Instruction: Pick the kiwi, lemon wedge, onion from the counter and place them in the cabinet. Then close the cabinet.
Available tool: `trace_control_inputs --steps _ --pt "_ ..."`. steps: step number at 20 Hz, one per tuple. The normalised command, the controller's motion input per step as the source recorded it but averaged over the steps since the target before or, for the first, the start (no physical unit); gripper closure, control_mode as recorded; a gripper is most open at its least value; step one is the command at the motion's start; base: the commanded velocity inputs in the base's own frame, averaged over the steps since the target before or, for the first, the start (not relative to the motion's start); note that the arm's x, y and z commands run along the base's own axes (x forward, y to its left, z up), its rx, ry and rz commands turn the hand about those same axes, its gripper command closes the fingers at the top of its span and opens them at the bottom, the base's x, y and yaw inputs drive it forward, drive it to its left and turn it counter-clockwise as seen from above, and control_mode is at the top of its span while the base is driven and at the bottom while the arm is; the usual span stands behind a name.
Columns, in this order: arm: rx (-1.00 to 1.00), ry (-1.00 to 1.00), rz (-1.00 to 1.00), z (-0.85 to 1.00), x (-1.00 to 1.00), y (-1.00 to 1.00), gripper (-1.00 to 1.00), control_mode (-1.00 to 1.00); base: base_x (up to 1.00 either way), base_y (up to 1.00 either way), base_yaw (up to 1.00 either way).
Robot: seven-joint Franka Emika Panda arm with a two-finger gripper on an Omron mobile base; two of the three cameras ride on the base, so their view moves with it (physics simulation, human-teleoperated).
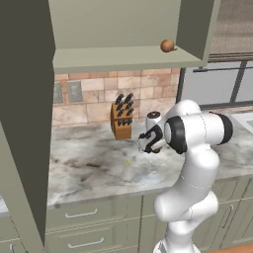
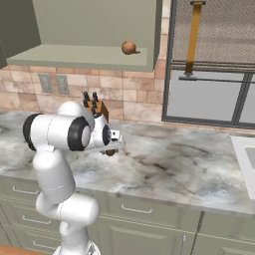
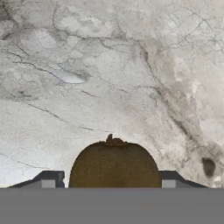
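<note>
Fingers (image 3: 49,179) grasping the kiwi (image 3: 114,165) above the bench (image 3: 131,65); I judge the round fruit may slip during the lift toward the cabinet (image 1: 123,57).

Orange-brown round onion (image 2: 129,47) sits on the open olive-grey wall cabinet's (image 2: 94,27) shelf. Below, the hand (image 2: 111,148) hovers over the grey-white marbled surface (image 2: 189,164), a wooden knife block (image 2: 97,108) just behind.
</note>
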Motion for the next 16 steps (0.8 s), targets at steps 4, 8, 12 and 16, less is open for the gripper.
trace_control_inputs --steps 4,8,12,16 --pt "0.06 -0.07 0.11 -0.08 -0.55 0.0 1.0 -1.0 0.0 0.0 0.0" --pt "0.0 -0.26 0.13 0.94 -0.78 0.0 1.0 -1.0 0.0 0.0 0.0" --pt "0.0 -0.18 0.11 1.0 -0.39 0.0 1.0 -1.0 0.0 0.0 0.0" --pt "0.0 -0.1 0.1 1.0 -0.33 -0.08 1.0 -1.0 0.0 0.0 0.0"
